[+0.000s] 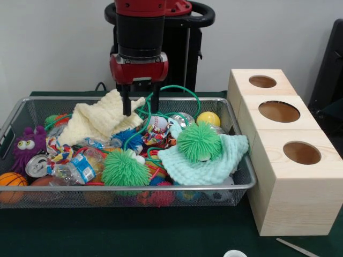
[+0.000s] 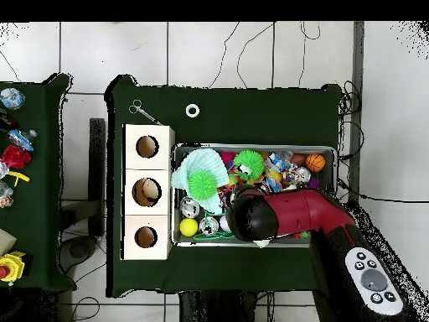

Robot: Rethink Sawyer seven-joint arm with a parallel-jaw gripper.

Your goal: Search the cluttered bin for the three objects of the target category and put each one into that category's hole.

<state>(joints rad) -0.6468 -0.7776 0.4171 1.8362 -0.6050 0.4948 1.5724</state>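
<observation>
My gripper (image 1: 141,103) hangs open over the back middle of the wire bin (image 1: 242,184). One of its fingers (image 1: 127,105) hangs in front of the edge of a cream knitted cloth (image 1: 96,120); nothing sits between the fingers. Below it lie a baseball (image 1: 157,123), a blue fuzzy ball (image 1: 128,138) and a green cord (image 1: 177,89). Two green fuzzy balls (image 1: 199,141) (image 1: 124,168) lie toward the front, one on a mint cloth (image 1: 214,160). A wooden box (image 1: 292,187) with three round holes (image 1: 302,152) (image 1: 278,111) (image 1: 262,81) stands right of the bin. In the overhead view the arm (image 2: 285,214) hides the gripper.
The bin also holds a purple plush monster (image 1: 25,144), an orange basketball (image 1: 10,182), a can (image 1: 36,165), a plastic bottle (image 1: 75,170) and a yellow ball (image 1: 208,118). A white ring (image 2: 193,110) and a metal tool (image 2: 142,111) lie on the green table in front of the box.
</observation>
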